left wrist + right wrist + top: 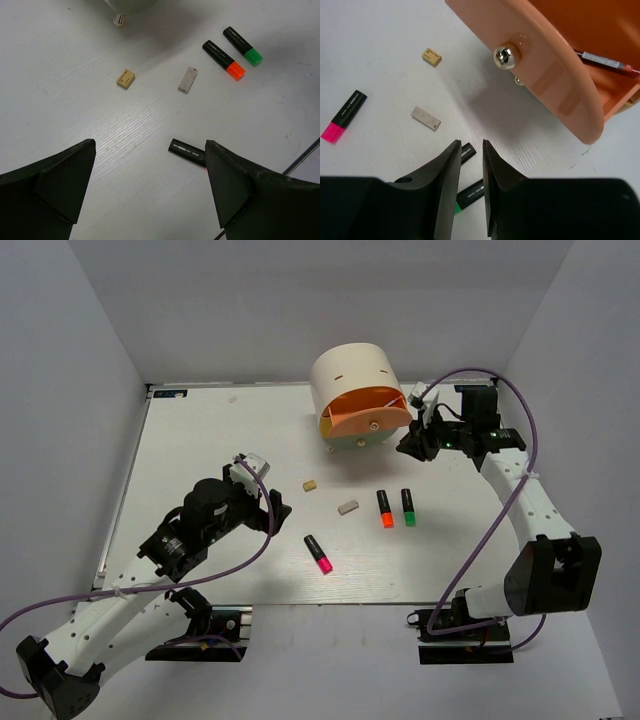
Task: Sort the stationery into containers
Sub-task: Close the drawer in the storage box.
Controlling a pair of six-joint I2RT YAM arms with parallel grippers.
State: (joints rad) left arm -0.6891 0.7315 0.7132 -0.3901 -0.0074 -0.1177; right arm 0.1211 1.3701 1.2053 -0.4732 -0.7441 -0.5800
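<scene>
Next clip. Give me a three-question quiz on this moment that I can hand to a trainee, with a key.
1. True or false: the salmon-orange top drawer of the cream half-cylinder organiser stands pulled out, with a thin pen inside.
2. What colour tips the short black highlighter lying nearest the open left gripper? A. pink B. orange C. green
3. How many small erasers lie on the white table?

Key
1. True.
2. A: the pink-tipped highlighter.
3. Two: a tan eraser and a grey eraser.
</scene>
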